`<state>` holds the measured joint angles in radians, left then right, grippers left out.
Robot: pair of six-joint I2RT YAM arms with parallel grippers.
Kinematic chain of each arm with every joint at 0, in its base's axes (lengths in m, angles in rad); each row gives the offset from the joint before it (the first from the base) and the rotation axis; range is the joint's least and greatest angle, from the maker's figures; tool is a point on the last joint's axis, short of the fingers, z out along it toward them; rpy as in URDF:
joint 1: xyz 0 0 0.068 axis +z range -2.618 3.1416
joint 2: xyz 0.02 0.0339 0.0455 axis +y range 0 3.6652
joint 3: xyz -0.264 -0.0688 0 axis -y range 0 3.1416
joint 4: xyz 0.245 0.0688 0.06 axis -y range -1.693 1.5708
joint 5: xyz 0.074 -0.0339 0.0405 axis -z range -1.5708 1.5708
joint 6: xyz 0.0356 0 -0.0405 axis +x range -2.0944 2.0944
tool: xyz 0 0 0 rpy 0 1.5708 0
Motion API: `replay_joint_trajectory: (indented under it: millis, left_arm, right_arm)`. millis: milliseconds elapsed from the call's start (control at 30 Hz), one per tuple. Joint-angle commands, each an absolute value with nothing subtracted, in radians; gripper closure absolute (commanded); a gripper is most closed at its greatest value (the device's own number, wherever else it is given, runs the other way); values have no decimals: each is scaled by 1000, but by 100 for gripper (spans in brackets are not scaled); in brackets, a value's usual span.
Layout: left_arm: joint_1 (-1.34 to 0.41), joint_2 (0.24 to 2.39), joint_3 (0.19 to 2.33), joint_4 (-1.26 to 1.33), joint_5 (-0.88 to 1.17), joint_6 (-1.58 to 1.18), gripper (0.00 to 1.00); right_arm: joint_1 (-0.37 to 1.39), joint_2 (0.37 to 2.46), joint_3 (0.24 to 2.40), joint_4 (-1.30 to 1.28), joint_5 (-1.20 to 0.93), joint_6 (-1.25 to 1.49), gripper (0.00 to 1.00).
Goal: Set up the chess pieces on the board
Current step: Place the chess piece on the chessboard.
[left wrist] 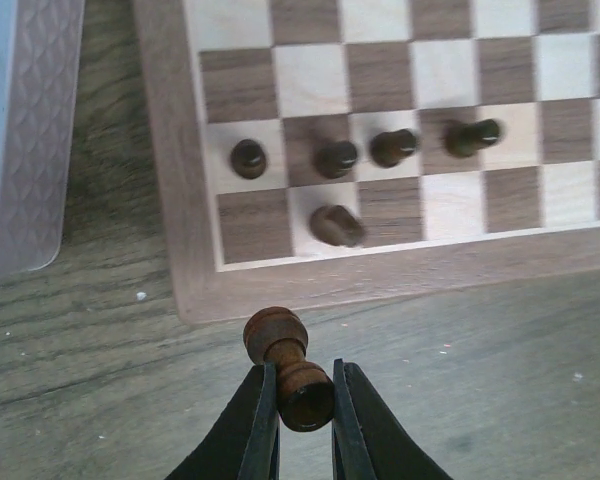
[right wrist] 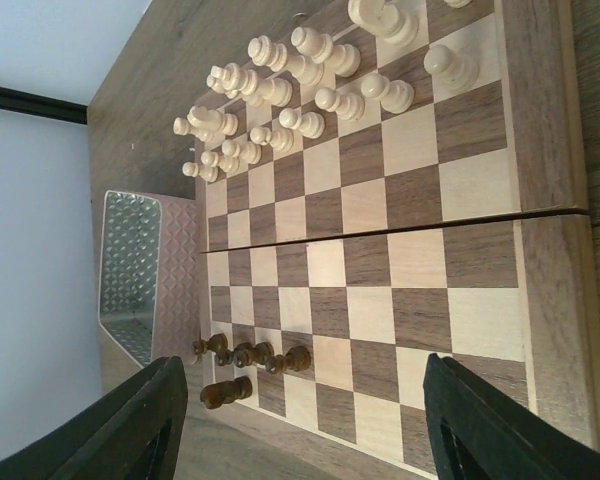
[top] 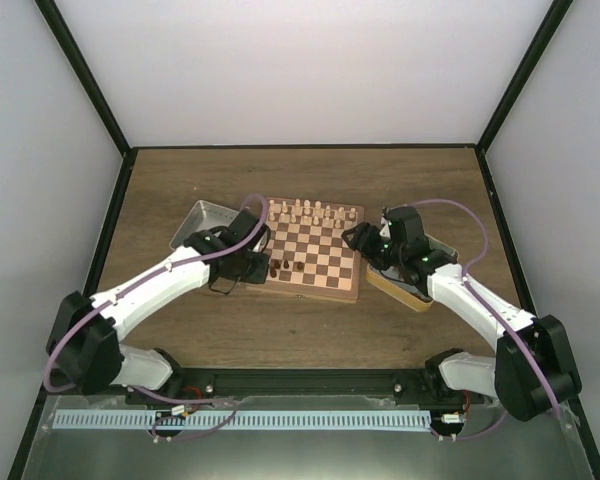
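Wooden surface (top: 310,335) carries the board (top: 325,262) with only five dark pieces (left wrist: 335,158) placed, most left to set; left fingers (left wrist: 252,430) pinch a dark piece (left wrist: 290,370), right fingers (right wrist: 130,430) gape empty.

The board (left wrist: 165,150) is checkered light and dark brown, the chess pieces (left wrist: 335,158) dark brown, the other chessmen (right wrist: 280,90) cream, the tin (right wrist: 140,250) silvery and diamond-patterned.

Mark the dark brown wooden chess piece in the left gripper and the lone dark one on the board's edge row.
Held dark brown wooden piece (left wrist: 285,357): left wrist view, stem.
Lone dark brown piece (left wrist: 335,225): left wrist view, top.
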<state>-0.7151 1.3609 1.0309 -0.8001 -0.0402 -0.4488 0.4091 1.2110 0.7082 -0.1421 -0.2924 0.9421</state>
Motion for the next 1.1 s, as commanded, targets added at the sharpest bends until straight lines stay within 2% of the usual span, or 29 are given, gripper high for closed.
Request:
replay_joint_trajectory:
  millis: [0,367,600,833,967,1067]
  left_arm:
    - [-650,1444,1017,-825,16,-390,89]
    - [-592,1617,1079,-746,122,-304,88]
    - [-592,1670,1099,-738,71,-305,88]
    - [-592,1686,1103,-736,66,-309,79]
    - [-592,1664,1101,-738,73,-304,69]
    - [-592,1645,1107,-752,53,-303,68]
  right_arm:
    - [410,1197,746,-163,-256,916,33]
    - [410,1166,704,-157,-223,926,33]
    - [410,1167,690,-156,-224,931,33]
    - [410,1166,686,-154,-226,934,33]
    - [411,1158,685,-160,-217,933,33]
    - [411,1154,687,-164,-211,931,33]
